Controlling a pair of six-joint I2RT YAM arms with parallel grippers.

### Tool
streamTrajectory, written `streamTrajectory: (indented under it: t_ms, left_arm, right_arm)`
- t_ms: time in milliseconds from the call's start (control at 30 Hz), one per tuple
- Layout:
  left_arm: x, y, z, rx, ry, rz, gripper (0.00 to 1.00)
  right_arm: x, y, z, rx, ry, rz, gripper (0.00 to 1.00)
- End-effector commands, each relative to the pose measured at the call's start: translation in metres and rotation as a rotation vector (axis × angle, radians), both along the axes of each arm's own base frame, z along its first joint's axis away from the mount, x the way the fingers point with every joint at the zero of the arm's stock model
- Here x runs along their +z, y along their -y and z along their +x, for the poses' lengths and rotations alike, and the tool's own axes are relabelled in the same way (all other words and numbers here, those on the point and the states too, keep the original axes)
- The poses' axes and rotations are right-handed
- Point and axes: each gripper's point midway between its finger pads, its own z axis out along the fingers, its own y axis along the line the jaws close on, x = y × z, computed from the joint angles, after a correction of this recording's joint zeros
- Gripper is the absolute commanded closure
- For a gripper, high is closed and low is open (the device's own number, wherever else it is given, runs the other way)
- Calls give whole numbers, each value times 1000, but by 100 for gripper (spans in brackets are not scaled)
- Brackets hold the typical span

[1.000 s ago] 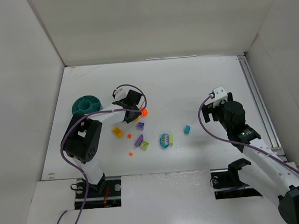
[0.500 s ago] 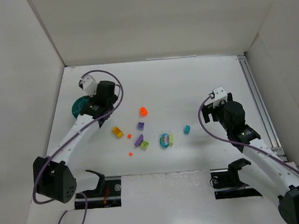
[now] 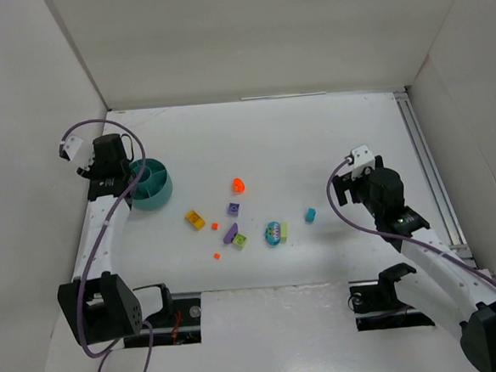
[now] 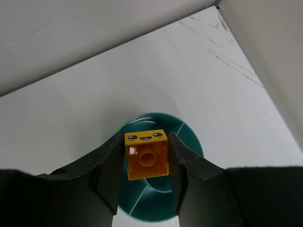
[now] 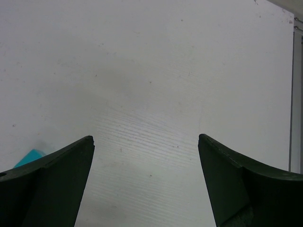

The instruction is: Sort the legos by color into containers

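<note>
Orange lego (image 4: 146,163) | wrist-only: left gripper (image 4: 145,153) clamps it over tub (image 4: 156,120) | right gripper (image 5: 146,137) wide, empty

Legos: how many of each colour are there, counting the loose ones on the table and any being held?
Orange-red small plastic bits: 3
Yellow-orange square plastic bricks: 2, one loose, one smiley-faced brick in the left tool
Purple plastic pieces: 2
Lime green plastic pieces: 2
Cyan plastic pieces: 2, the second a striped oval
Total: 11
</note>
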Motion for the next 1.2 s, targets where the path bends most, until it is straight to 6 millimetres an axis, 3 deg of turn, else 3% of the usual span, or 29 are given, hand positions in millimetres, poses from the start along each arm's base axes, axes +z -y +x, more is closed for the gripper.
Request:
streamTrajectory:
  t_ms: [0, 33, 67, 133, 300, 533, 800, 933, 1033, 1167]
  left_arm:
    - [14, -9, 19, -42, 26, 71, 77]
    - [1, -14, 22, -33, -10, 66, 77]
    - [8, -19, 27, -22, 1, 68, 77]
    - [-7, -25, 32, -10, -55, 71, 77]
    - [-29, -23, 52, -53, -98, 42, 77]
    - [-35, -27, 75, -57, -102, 49, 75]
    - [-56, -27, 79, -72, -170, 21, 70]
    - [-57, -22, 79, -95, -180, 3, 69]
    - [-59, -20, 74, -103, -182, -2, 61]
    - [-50, -20, 73, -103, -161, 2, 38]
  right_arm:
    - [5, 1, 7, -22, 23, 25, 5]
    - [10, 1, 8, -19, 33, 19, 5]
    - [7, 3, 9, -29, 25, 13, 5]
    - [7, 4, 9, -38, 26, 10, 6]
    - [5, 7, 10, -55, 20, 1, 6]
    - [1, 8, 13, -64, 3, -9, 6]
    - [-3, 6, 20, -64, -25, -19, 6]
    - [-10, 4, 21, -52, -46, -31, 6]
    - [-9, 4, 23, -52, -47, -32, 6]
    - [-9, 2, 23, -43, -48, -29, 8]
